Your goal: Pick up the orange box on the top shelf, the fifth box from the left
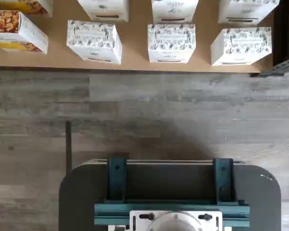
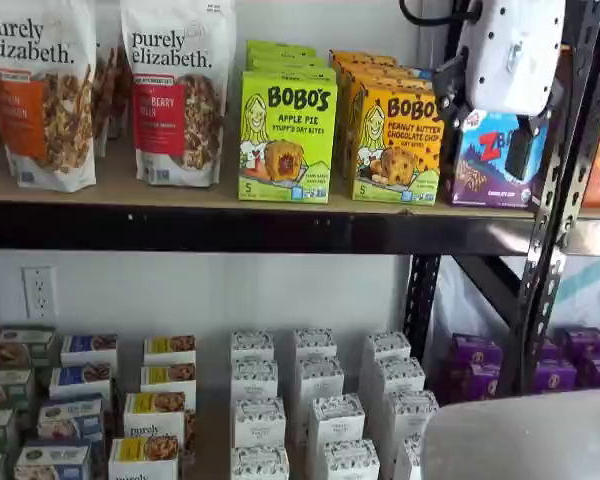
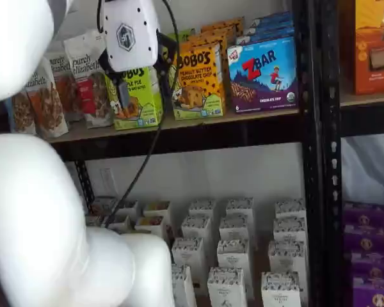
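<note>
The orange box (image 2: 398, 145), a "BOBO'S Peanut Butter Chocolate Chip" carton, stands at the front of a row of like cartons on the top shelf (image 2: 230, 228). It shows in both shelf views, also here (image 3: 197, 80) on the shelf (image 3: 179, 135). My gripper (image 2: 520, 155) hangs in front of the shelf, in one view up and to the right of the box, before the ZBar box. In the other shelf view the gripper (image 3: 123, 99) overlaps the lime-green carton. Only one black finger shows plainly, but the gripper is open. It holds nothing. The wrist view does not show the orange box.
A lime-green Apple Pie carton (image 2: 287, 140) stands left of the orange box and a blue-purple ZBar box (image 2: 485, 165) right of it. Granola bags (image 2: 175, 90) stand further left. A black upright (image 2: 560, 210) stands at the right. White boxes (image 1: 171, 43) fill the lower shelf.
</note>
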